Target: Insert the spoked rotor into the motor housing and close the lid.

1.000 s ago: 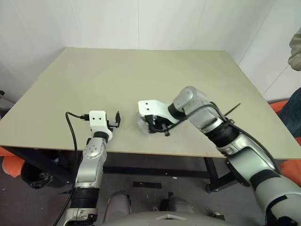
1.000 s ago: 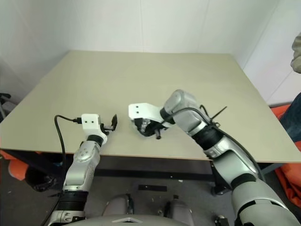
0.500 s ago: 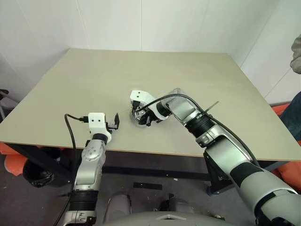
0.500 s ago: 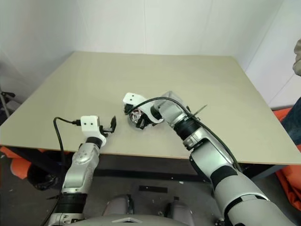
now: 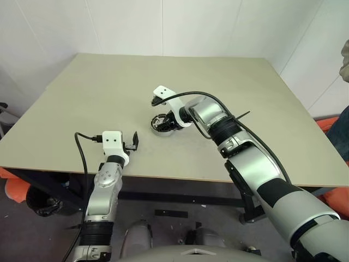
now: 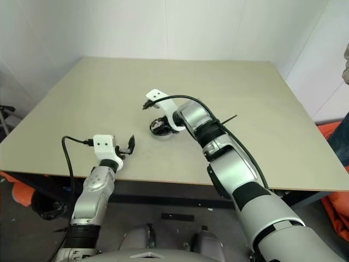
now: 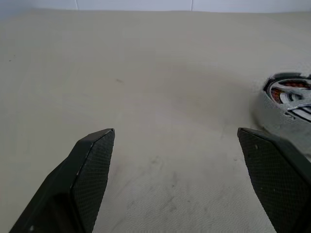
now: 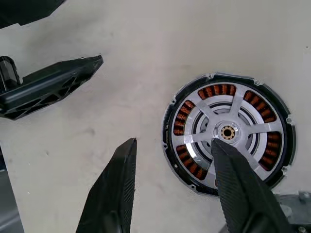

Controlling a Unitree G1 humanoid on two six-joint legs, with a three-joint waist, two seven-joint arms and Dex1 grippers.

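A beige table [image 5: 109, 87] on dark legs stands in a corner of plain white walls [image 5: 125, 24].

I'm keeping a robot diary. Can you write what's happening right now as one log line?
right gripper: open, over spoked rotor | rotor: inside motor housing, on table | left gripper: open, holding nothing
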